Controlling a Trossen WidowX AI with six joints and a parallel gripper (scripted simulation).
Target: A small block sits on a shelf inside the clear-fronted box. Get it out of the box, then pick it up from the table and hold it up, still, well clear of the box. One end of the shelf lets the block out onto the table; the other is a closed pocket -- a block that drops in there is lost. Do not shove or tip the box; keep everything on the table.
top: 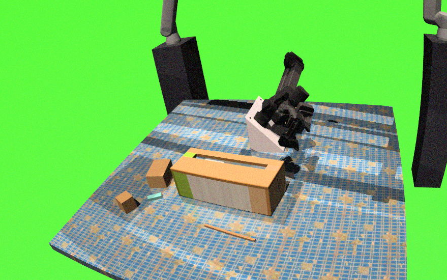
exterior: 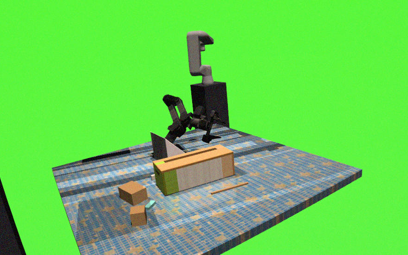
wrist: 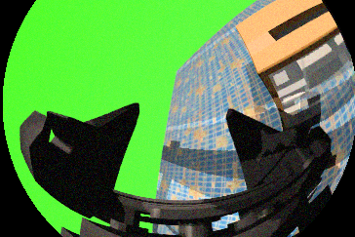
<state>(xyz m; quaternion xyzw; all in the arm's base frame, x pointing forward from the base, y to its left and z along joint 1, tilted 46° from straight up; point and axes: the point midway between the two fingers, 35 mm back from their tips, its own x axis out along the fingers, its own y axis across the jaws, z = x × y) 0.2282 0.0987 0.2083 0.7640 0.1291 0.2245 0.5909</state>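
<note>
Gripper [top: 289, 151] spread wide, holding nothing, low over the table [top: 339, 222] behind the box [top: 228, 180]; small block not discernible through the top slot; thin stick [top: 229, 232] lies in front, 2 brown cubes [top: 158, 173] by box's green end.

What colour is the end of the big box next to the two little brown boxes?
Lime green, a band wrapping that end of the box; clearest in the exterior view.

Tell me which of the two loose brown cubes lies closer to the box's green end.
The bigger brown cube: it sits right beside the green end of the box. The smaller cube lies farther out, beyond the little teal piece.
</note>
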